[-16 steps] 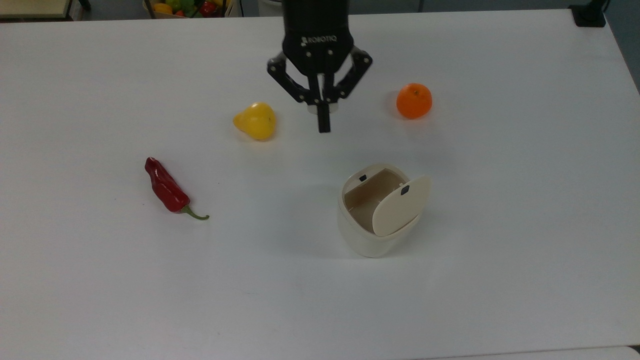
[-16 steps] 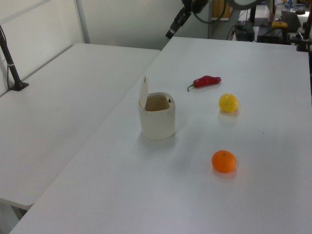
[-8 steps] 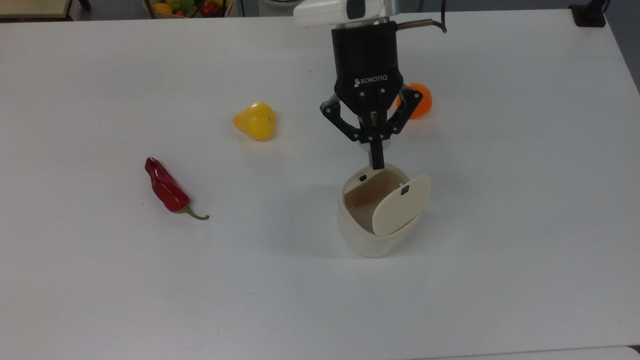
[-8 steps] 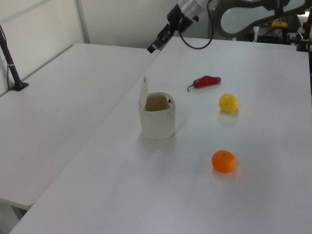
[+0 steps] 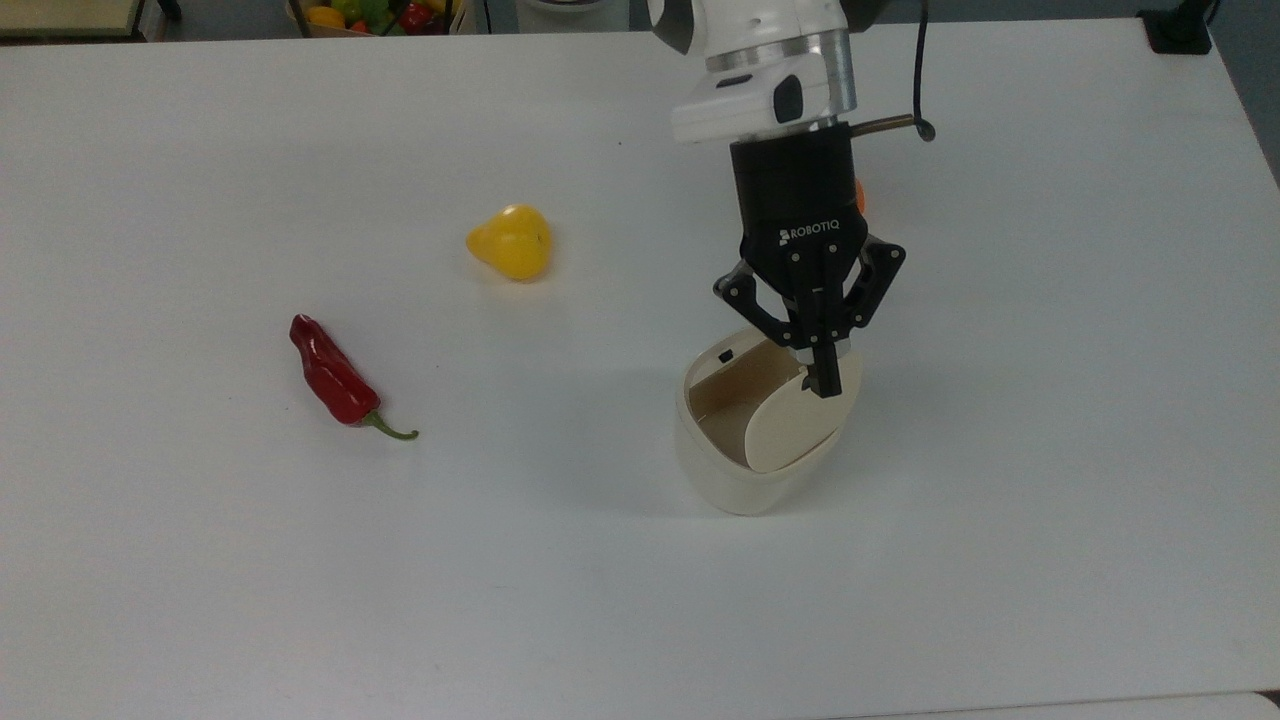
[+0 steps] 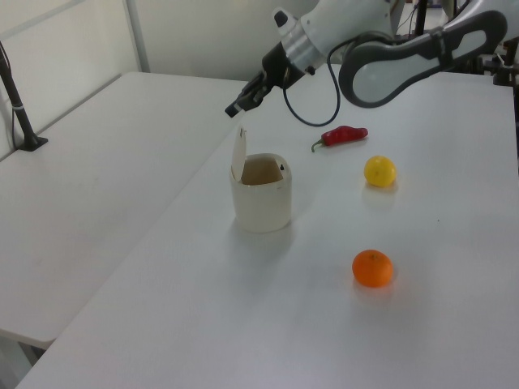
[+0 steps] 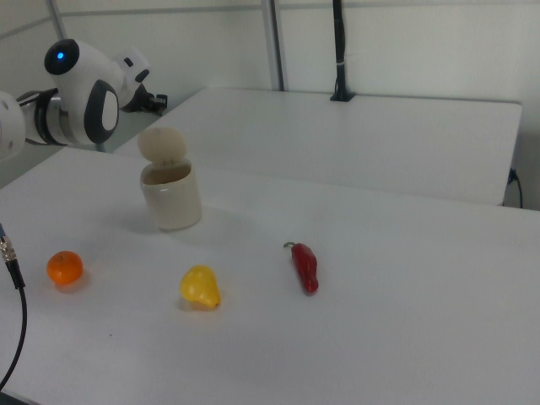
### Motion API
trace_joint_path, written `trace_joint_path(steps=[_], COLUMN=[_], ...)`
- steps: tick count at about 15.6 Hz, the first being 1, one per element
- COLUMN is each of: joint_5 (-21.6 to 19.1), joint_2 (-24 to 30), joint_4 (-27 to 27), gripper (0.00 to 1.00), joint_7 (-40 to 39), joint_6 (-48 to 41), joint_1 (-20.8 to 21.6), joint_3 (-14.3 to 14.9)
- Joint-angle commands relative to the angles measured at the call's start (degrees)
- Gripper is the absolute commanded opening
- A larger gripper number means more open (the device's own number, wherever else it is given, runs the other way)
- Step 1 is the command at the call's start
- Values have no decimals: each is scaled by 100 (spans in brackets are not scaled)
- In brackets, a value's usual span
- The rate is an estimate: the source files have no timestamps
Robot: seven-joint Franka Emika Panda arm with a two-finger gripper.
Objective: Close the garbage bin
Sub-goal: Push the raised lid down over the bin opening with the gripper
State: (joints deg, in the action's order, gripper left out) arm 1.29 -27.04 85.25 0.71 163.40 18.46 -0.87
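The cream-white garbage bin (image 5: 728, 478) stands on the white table (image 5: 200, 560), right of centre in the top view. Its beige lid (image 5: 790, 428) is swung up, nearly upright, and the inside is bare. My gripper (image 5: 826, 384) is shut with nothing in it, and its tip hangs over the lid's upper edge. In the left view the gripper (image 6: 234, 110) sits a little above and just left of the upright lid (image 6: 238, 154), apart from it. The right view has the bin (image 7: 171, 202) with the gripper (image 7: 157, 101) behind its lid (image 7: 162, 143).
A red chili pepper (image 5: 330, 378) and a yellow fruit (image 5: 512, 243) lie to the top view's left of the bin. An orange (image 6: 372, 268) lies nearer the arm's base side. A crate of produce (image 5: 375, 14) sits beyond the far edge. A second table (image 6: 97, 162) adjoins.
My gripper has travelled from the table's far middle, toward the top view's right and down the frame, to the bin's lid, and now covers the orange there. The lid has not moved.
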Motion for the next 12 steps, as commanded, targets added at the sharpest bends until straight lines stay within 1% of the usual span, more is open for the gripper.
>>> trace_joint_path(steps=[1,5,8,12], joint_5=[-23,-67,-58,-58], joint_2=[-231,-144,-12,-20], joint_4=[-114,-114,-114,-105], gripper=[0,0,0,0], joint_7=[-141,-290,-308,-475], joint_6=[288,192,-272,-397], joint_1=[96,87,87,87], joint_3=[43,43,43,43])
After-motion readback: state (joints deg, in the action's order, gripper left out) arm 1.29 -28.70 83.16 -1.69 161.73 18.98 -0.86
